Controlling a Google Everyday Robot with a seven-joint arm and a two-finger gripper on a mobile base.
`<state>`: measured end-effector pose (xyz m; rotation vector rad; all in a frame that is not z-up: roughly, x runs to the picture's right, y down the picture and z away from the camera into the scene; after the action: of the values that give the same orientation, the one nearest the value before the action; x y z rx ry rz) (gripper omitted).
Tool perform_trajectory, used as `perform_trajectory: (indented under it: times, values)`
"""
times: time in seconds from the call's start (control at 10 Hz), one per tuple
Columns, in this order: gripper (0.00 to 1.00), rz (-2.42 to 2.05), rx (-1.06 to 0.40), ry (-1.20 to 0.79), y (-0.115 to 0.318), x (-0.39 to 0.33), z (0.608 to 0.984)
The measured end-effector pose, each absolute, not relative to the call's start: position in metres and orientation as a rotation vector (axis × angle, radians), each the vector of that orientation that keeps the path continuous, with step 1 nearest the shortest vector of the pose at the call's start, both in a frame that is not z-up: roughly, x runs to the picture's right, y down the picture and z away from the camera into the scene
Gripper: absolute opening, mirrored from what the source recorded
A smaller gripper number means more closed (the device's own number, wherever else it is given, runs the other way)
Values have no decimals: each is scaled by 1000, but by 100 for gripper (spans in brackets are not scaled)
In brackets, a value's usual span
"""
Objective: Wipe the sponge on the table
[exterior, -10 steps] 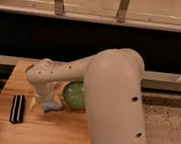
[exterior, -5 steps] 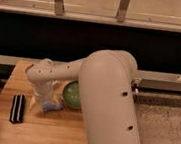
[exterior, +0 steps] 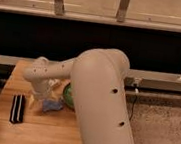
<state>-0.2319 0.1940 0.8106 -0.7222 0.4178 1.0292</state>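
Note:
The blue-grey sponge (exterior: 53, 105) lies on the wooden table (exterior: 2, 131), just left of a green bowl (exterior: 69, 96). My gripper (exterior: 45, 97) hangs at the end of the white wrist, right above the sponge's left edge. The big white arm sweeps down from the right and hides the bowl's right half and the right part of the table.
A black-and-white striped oblong (exterior: 17, 108) lies near the left edge of the table. Behind the table run a dark wall and a metal rail (exterior: 158, 81). Speckled floor (exterior: 161, 132) lies to the right.
The arm's elbow has swung to the left and covers more of the bowl. The gripper stays at the sponge, which has hardly moved.

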Motion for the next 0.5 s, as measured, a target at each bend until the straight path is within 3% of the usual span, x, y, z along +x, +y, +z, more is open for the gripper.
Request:
perform_trajectory:
  times: [0.5]
  values:
    - [80,1017,-675,430,192,-230,839]
